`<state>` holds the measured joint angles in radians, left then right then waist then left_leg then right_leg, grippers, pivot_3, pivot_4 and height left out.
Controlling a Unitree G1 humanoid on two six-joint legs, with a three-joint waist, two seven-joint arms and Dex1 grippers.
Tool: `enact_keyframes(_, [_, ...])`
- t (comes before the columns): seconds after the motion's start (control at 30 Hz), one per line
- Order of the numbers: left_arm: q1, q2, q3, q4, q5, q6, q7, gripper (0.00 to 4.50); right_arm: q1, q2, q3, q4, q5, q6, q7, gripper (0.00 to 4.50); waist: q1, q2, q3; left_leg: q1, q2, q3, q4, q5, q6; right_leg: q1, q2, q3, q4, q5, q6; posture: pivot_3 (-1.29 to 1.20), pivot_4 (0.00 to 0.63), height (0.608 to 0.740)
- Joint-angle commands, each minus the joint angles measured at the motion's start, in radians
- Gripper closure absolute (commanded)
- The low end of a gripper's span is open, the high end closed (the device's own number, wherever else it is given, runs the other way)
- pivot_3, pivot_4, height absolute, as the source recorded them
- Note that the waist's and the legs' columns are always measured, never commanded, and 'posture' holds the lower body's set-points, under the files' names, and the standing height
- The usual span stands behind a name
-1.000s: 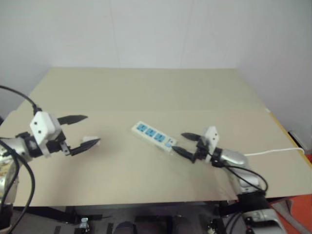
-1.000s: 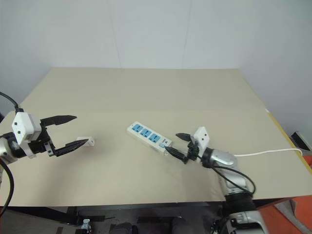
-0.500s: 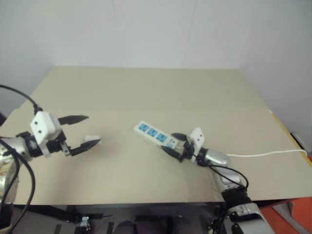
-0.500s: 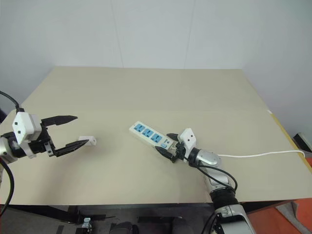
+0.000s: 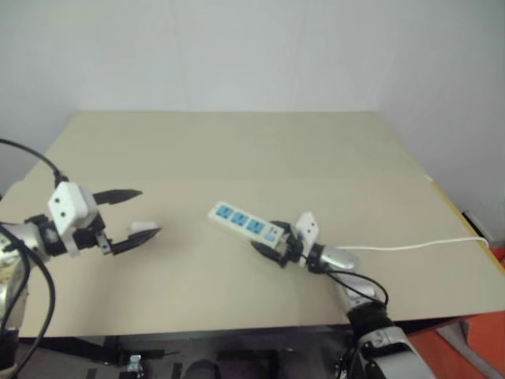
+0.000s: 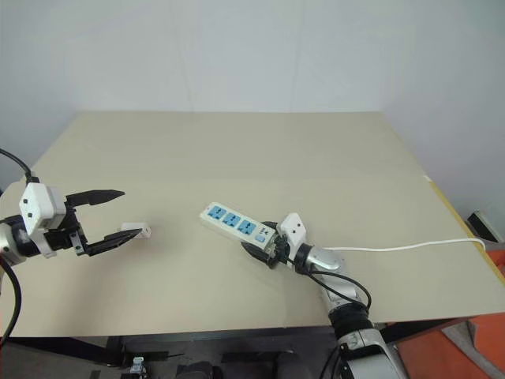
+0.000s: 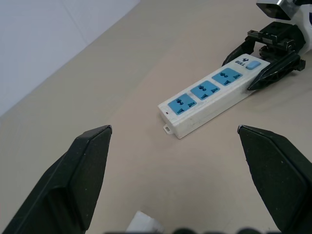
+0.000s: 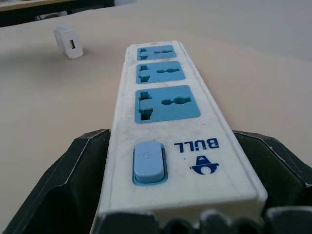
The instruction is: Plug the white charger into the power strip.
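Straddling the power strip (image 6: 237, 226)'s switch end, right gripper (image 6: 263, 247) unclenched; left gripper (image 6: 110, 217) spread by charger (image 6: 134, 232).

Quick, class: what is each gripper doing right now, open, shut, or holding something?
Left gripper: open, holding nothing, by the white charger.
Right gripper: open, fingers either side of the power strip end.

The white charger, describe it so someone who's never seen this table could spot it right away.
On the tan table, look to the robot's left of the long power strip with the blue outlets. There, by the lower fingertip of the open left end effector, sits the white charger. It is a small plain white block, far shorter than the strip and without blue outlets.
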<state>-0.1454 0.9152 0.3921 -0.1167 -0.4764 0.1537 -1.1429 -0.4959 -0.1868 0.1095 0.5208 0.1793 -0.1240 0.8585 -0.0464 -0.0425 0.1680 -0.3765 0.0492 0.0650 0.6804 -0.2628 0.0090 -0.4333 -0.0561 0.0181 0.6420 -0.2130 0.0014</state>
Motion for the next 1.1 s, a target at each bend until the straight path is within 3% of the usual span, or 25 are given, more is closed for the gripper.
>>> enact_keyframes(0.03, [-0.009,0.025,0.035,-0.01,-0.014,-0.011,-0.005,0.0,-0.004,0.007,0.022,0.068,-0.018,-0.009,0.03,0.03,-0.003,0.0,0.0,0.002,0.0,0.0,0.0,0.0,0.0,0.002,0.0,0.0,0.0,0.0,0.0,0.0,0.15,0.74])
enact_keyframes(0.17, [-0.004,0.028,0.042,-0.011,-0.014,-0.009,-0.007,0.0,-0.014,-0.016,0.049,0.093,-0.035,-0.024,0.108,0.03,-0.001,0.0,0.0,0.009,0.0,0.0,-0.002,0.0,0.0,0.008,0.0,0.0,-0.001,-0.001,0.0,0.0,0.15,0.74])
enact_keyframes(0.33, [-0.009,0.028,0.036,-0.006,-0.012,-0.011,-0.008,0.0,-0.046,-0.026,0.041,0.126,-0.044,-0.078,0.119,1.09,0.0,0.0,0.0,0.009,0.0,0.0,-0.002,0.0,0.0,0.008,0.0,-0.001,-0.001,-0.001,-0.001,0.0,0.15,0.74])
enact_keyframes(0.57, [-0.041,0.034,0.012,0.028,-0.01,-0.022,-0.036,0.0,-0.105,-0.043,0.001,0.093,-0.001,-0.111,0.144,1.08,0.001,0.0,0.0,0.008,0.0,0.0,-0.002,0.0,0.0,0.008,0.0,0.0,-0.001,-0.001,-0.001,0.0,0.15,0.74])
enact_keyframes(0.7, [-0.132,0.061,-0.029,0.115,-0.001,-0.04,-0.105,0.0,-0.143,-0.063,-0.005,0.043,0.042,-0.103,0.228,1.08,0.004,0.0,0.001,0.005,0.0,0.0,-0.002,0.0,0.0,0.005,0.0,-0.001,-0.001,-0.001,-0.001,0.0,0.15,0.74])
enact_keyframes(0.87, [-0.299,0.117,-0.134,0.257,0.048,-0.065,-0.215,0.0,-0.142,-0.091,0.031,-0.015,0.087,-0.083,0.405,1.08,0.003,0.0,0.002,0.001,0.0,0.0,-0.002,0.0,0.0,0.001,0.0,-0.001,-0.001,-0.001,-0.001,0.0,0.15,0.74])
enact_keyframes(1.1, [-0.53,0.185,-0.347,0.386,0.219,-0.128,-0.363,0.0,-0.116,-0.087,0.087,0.011,0.064,-0.098,0.513,1.08,0.006,0.0,0.002,-0.009,-0.001,0.0,-0.001,0.0,0.0,-0.008,0.001,-0.001,0.0,-0.001,-0.001,0.0,0.15,0.74])
